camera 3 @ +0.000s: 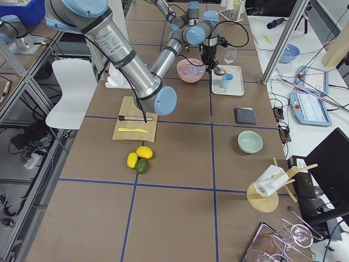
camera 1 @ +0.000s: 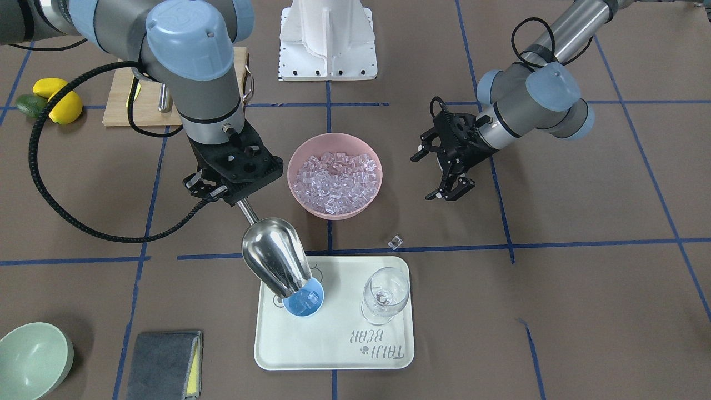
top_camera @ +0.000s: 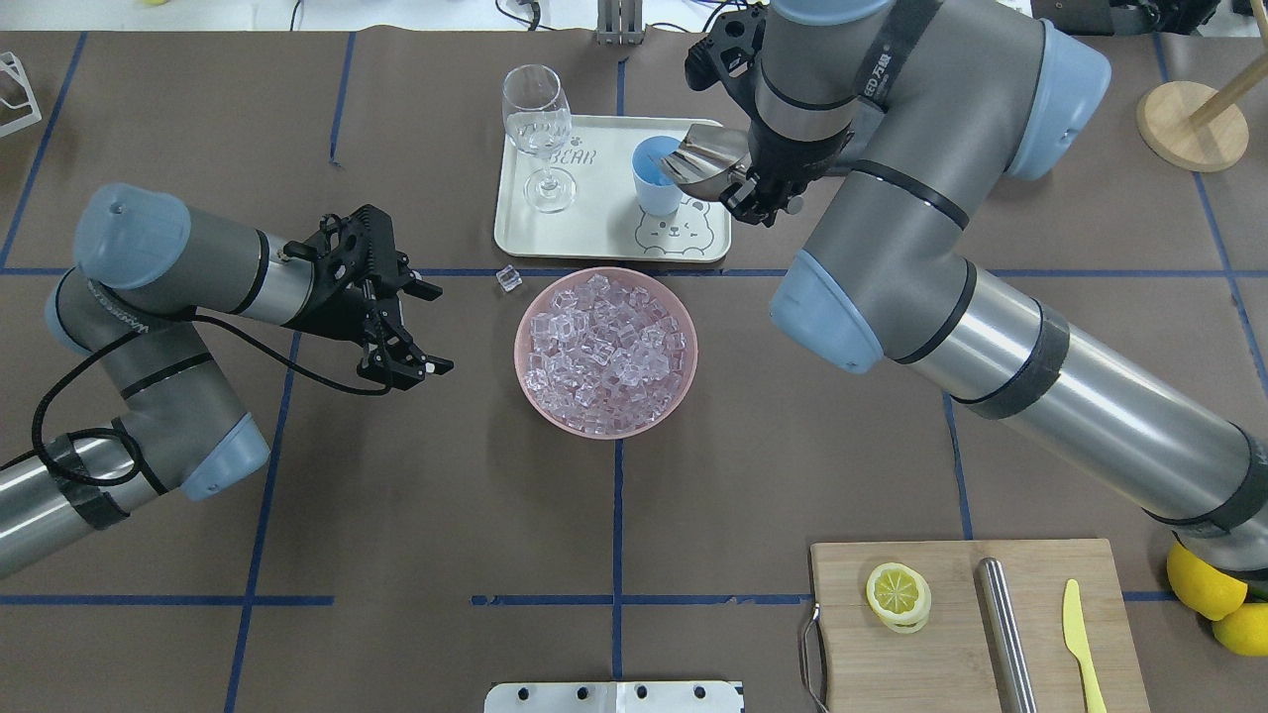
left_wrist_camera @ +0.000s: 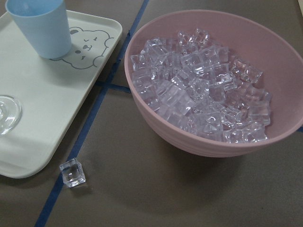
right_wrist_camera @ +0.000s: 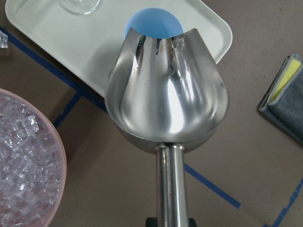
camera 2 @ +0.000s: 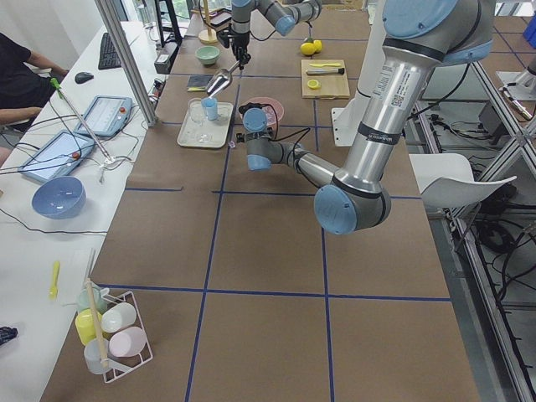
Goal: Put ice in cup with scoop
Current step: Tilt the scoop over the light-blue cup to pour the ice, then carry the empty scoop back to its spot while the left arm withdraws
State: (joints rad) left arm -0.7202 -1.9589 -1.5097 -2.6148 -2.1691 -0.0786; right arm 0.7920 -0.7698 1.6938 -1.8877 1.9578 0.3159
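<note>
My right gripper (camera 1: 236,197) is shut on the rod handle of the steel scoop (camera 1: 276,261). The scoop is tipped mouth-down over the light-blue cup (camera 1: 305,301) on the white tray (camera 1: 333,344). In the right wrist view the scoop's trough (right_wrist_camera: 165,94) looks empty, its lip over the cup (right_wrist_camera: 154,28). Some ice lies in the cup. The heap of ice (top_camera: 606,352) fills the pink bowl (camera 1: 335,214). My left gripper (top_camera: 434,329) is open and empty, left of the bowl. One loose cube (left_wrist_camera: 73,172) lies on the table by the tray.
A clear wine glass (camera 1: 384,294) stands on the tray beside the cup. A pale green bowl (camera 1: 33,358) and a grey cloth (camera 1: 164,364) lie beyond the tray. A cutting board (top_camera: 971,624) with a lemon slice, steel cylinder and yellow knife is near my right side.
</note>
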